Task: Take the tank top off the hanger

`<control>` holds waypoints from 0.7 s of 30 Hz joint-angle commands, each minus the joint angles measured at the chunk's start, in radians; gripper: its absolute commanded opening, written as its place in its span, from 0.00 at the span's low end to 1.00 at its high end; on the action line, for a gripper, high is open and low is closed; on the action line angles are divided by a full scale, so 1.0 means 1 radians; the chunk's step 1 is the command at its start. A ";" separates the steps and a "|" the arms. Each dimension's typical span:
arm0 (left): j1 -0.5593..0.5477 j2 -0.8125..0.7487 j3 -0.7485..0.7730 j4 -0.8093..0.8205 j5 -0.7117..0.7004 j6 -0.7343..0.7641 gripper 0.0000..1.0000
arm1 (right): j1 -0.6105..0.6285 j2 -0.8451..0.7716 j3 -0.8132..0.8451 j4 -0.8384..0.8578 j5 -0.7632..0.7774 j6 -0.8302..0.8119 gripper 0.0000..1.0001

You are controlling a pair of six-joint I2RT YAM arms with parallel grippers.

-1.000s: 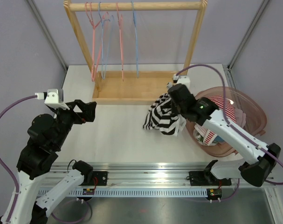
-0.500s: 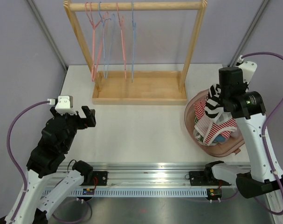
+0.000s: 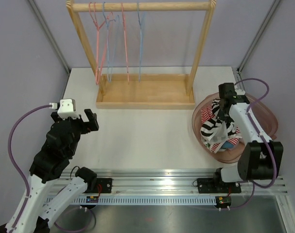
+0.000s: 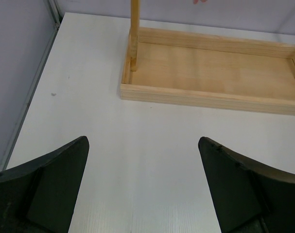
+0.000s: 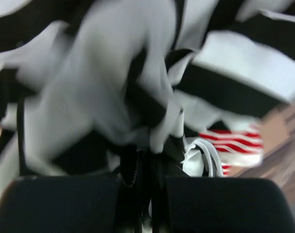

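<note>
L gripper (image 4: 143, 141) hovers over the white table (image 3: 137, 138) at left, jaws spread wide, touching no item. Centre back: wooden rack (image 3: 145, 92) w/ pink & blue hangers (image 3: 108, 43) hung on its top rail. R side: R gripper (image 5: 146, 177) is down in the pink basket (image 3: 266, 114), fingers pinched tight on the b/w striped tank top (image 3: 211, 127). Top is off the hangers, bunched in the basket over red-striped clothes (image 3: 206, 114).

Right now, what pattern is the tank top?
Black-and-white striped tank top, clearest from right wrist.
</note>
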 commanded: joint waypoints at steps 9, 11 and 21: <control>0.004 -0.074 -0.017 0.030 -0.072 -0.006 0.99 | -0.065 0.095 -0.054 0.139 -0.154 0.032 0.22; 0.004 -0.069 -0.013 0.025 -0.084 -0.007 0.99 | -0.065 0.057 -0.023 0.109 -0.149 0.028 0.37; 0.006 -0.043 0.049 -0.041 -0.177 -0.021 0.99 | -0.065 -0.101 0.213 -0.094 -0.123 -0.048 0.99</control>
